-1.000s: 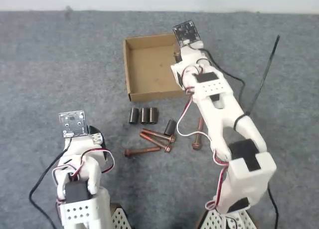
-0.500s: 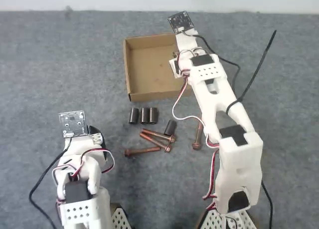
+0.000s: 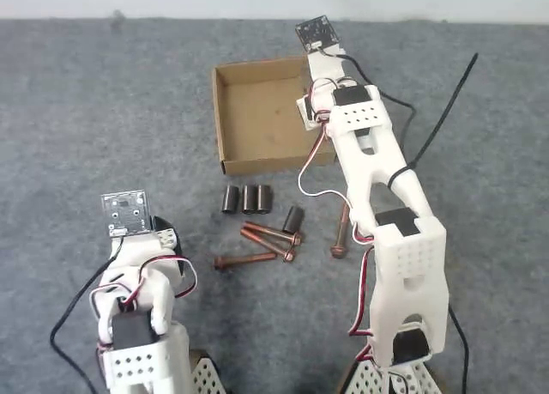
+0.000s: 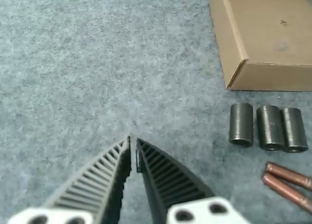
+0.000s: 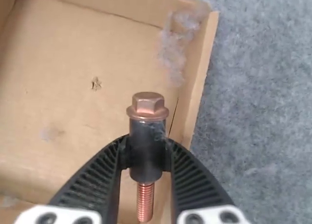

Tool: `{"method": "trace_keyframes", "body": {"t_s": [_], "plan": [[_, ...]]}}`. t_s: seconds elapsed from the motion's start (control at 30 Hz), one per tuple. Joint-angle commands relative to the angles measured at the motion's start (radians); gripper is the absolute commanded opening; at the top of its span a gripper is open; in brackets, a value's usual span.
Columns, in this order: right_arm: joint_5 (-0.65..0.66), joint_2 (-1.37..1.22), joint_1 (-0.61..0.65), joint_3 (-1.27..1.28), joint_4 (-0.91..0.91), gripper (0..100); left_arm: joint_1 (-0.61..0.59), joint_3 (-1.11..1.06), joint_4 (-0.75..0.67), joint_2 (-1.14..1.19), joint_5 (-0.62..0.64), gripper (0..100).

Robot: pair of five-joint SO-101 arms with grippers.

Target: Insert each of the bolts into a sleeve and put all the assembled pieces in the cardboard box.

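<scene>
The right gripper [image 5: 146, 151] is clamped on a sleeve [image 5: 145, 136] with a bolt [image 5: 147, 106] through it, its long axis running along the jaws and its head past their tips. The box [image 5: 53, 63] floor is judged to lie beneath, close to 1 wall. The left gripper [image 4: 133, 145] is closed and empty, near 3 loose sleeves [image 4: 269, 126]

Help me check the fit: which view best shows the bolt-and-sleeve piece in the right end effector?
The right wrist view: the assembled piece is close up in the right end effector, bolt head and thread out opposite sleeve ends. In the high view the right arm hides it; the left wrist view faces loose sleeves.
</scene>
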State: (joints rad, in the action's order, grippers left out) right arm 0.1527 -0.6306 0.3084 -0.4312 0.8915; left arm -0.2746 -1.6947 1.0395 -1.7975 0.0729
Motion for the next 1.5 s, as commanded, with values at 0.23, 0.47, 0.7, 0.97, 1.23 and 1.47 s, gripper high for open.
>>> {"method": "trace_keyframes", "body": {"t_s": [0.23,0.47,0.7,0.97,1.23,1.47], "plan": [[0.026,0.042,-0.005,-0.074,0.065,7.6,-0.005,0.008,0.003,-0.006,-0.012,1],[0.025,0.051,-0.012,-0.074,0.071,4.0,-0.005,0.008,0.003,-0.006,-0.012,1],[-0.014,0.200,-0.004,-0.074,0.254,3.8,-0.005,0.008,0.003,-0.006,-0.012,1],[-0.253,0.349,0.008,-0.074,0.587,3.8,-0.005,0.008,0.003,-0.006,-0.012,1],[-0.480,0.414,0.070,-0.074,0.875,3.8,-0.005,0.008,0.003,-0.006,-0.012,1],[-0.559,0.483,0.150,0.071,0.901,3.8,-0.005,0.008,0.003,-0.006,-0.012,1]]}}
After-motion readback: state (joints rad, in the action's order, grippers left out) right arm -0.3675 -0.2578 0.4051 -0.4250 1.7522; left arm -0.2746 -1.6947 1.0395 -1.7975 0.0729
